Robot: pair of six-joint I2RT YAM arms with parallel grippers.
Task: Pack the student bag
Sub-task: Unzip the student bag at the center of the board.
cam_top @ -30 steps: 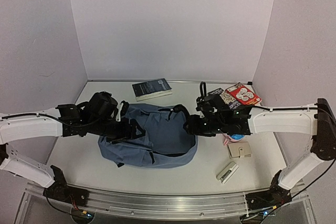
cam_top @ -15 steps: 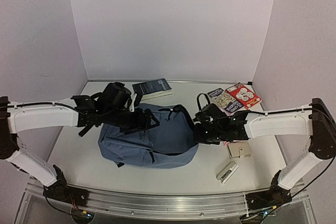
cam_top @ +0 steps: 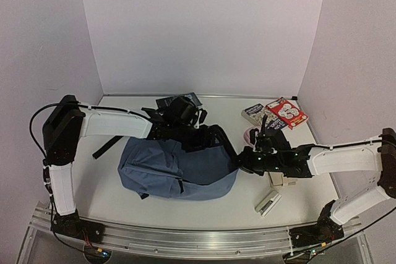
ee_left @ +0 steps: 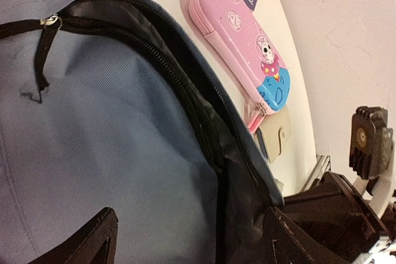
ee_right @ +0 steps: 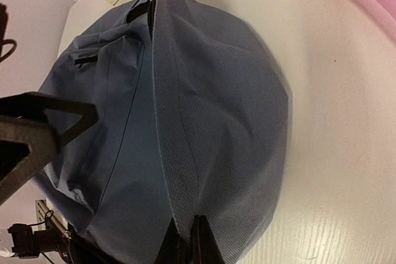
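Note:
The student bag (cam_top: 176, 168) is a dusty-blue backpack lying in the middle of the table. Its black zipper (ee_left: 185, 97) is undone and the dark lining shows. My left gripper (cam_top: 185, 129) is open by the bag's zipper opening. In the left wrist view (ee_left: 192, 242) its fingers stand wide apart on either side of the blue front panel and the zipper opening. My right gripper (cam_top: 242, 162) is at the bag's right end. In the right wrist view (ee_right: 189, 248) it is shut on a raised fold of the bag's fabric (ee_right: 185, 153).
A pink pencil case (cam_top: 250, 135) lies right of the bag, also in the left wrist view (ee_left: 247, 47). Books (cam_top: 286, 113) lie at the back right. A beige item (cam_top: 278, 180) and a small grey-white item (cam_top: 268, 203) lie front right. A dark flat object (cam_top: 185, 99) lies behind the bag.

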